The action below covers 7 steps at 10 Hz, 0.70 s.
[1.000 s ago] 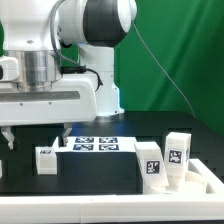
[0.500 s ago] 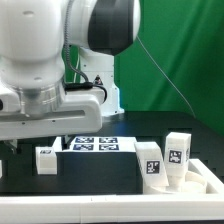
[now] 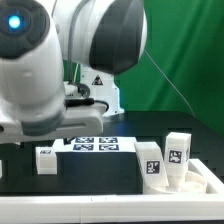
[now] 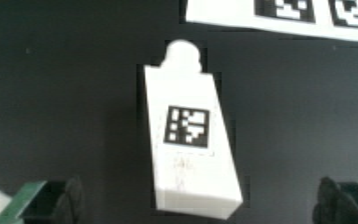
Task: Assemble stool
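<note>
The white blocky plastic stool leg [image 4: 190, 130], tagged black-and-white, is laid flat on the black table [image 4: 51, 100], near the marker board [image 4: 282, 12]. The two-finger gripper [image 4: 194, 203] is held above it with jaws spread wide, apparently so its width can be straddled. Its plain end is seen roughly midway between the fingertips [image 4: 34, 203], touched by neither.
</note>
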Each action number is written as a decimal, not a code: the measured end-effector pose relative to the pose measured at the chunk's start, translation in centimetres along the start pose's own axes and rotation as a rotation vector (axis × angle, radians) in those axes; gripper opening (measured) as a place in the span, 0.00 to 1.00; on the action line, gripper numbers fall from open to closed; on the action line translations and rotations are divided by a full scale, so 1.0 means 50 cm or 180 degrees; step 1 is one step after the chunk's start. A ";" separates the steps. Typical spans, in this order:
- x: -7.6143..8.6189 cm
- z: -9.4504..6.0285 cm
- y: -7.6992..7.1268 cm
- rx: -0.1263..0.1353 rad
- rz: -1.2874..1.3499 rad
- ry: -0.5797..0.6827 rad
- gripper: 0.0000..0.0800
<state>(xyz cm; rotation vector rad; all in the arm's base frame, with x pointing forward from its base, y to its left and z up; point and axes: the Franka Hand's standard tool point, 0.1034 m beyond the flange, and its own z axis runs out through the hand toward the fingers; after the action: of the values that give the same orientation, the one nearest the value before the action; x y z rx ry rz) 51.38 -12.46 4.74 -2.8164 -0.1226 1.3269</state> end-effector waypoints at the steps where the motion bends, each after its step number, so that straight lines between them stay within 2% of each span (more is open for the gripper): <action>1: 0.005 0.017 -0.006 -0.0026 -0.0014 -0.0066 0.81; 4: 0.017 0.066 0.001 -0.0047 0.0002 -0.0199 0.81; 5: 0.015 0.076 0.002 -0.0104 -0.0007 -0.0224 0.81; 7: 0.013 0.080 0.005 -0.0097 0.0001 -0.0236 0.81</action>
<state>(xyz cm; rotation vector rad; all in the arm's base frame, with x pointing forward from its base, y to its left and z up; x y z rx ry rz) 48.71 -12.67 1.70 -2.7925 -0.1454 1.4422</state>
